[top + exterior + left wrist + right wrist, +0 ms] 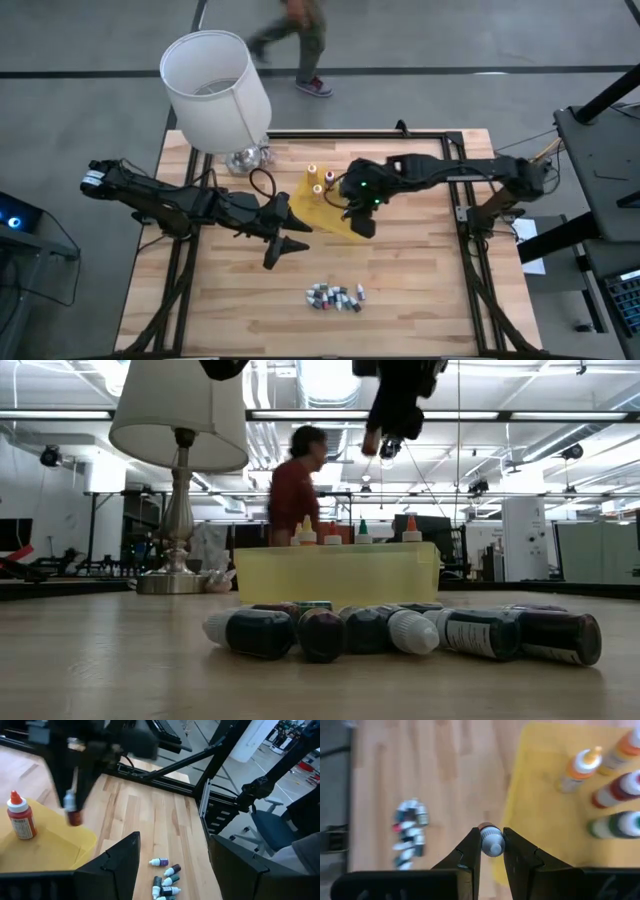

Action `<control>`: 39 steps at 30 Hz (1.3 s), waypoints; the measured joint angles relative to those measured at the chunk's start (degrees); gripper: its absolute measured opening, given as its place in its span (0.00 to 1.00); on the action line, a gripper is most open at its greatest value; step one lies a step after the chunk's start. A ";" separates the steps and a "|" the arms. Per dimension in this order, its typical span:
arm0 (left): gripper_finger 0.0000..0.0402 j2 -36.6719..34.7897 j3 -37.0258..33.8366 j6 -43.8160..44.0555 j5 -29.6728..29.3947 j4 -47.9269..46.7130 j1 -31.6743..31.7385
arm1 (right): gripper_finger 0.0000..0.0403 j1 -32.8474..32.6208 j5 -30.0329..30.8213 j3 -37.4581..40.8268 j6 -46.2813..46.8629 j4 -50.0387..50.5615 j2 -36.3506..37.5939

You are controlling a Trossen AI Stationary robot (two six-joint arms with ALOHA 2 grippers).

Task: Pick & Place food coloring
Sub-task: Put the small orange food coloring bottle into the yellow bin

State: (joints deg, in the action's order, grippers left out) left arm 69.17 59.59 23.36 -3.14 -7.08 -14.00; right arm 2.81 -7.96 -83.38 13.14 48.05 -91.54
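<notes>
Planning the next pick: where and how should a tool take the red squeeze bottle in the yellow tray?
Grip the red squeeze bottle around its body just under the pale tip, coming straight down from above. It stands upright in the yellow tray, whose walls block a side approach, and neighbouring bottles stand close. The right tool already holds a small vial.

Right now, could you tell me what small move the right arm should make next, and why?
Probably lower toward the yellow tray and release: the right gripper holds a small vial above the tray's edge, where larger bottles already stand.
</notes>
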 joint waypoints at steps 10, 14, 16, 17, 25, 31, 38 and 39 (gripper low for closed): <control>0.51 0.00 0.00 -0.77 0.02 0.01 0.00 | 0.13 0.03 8.14 -1.98 -2.18 4.88 -8.52; 0.51 0.00 0.00 -0.79 0.02 0.03 0.00 | 0.13 0.70 8.18 -0.47 -2.83 4.07 -10.78; 0.51 -0.10 0.00 -0.79 0.02 0.04 0.00 | 0.13 1.38 8.16 0.12 -2.90 2.92 -11.28; 0.51 -0.15 0.00 -0.79 0.02 0.06 0.00 | 0.13 1.72 8.16 0.33 -2.89 2.19 -11.69; 0.51 -1.62 0.00 -1.83 0.02 0.15 0.00 | 0.13 4.54 8.16 1.14 -2.90 -1.30 -15.22; 0.51 -3.12 0.00 -3.54 0.02 0.39 -0.01 | 0.13 4.98 8.15 1.76 -2.82 -5.07 -17.18; 0.51 -3.96 0.00 -5.07 -0.87 0.76 0.02 | 0.13 5.16 9.04 1.91 -1.87 -7.12 -20.06; 0.51 -3.96 0.00 -5.28 -0.88 0.63 0.02 | 0.13 5.14 9.07 1.91 -1.65 -7.32 -20.54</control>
State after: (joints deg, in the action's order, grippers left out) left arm 65.21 59.59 18.08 -4.01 -6.45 -13.98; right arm 7.95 1.12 -81.47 11.49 40.73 -112.08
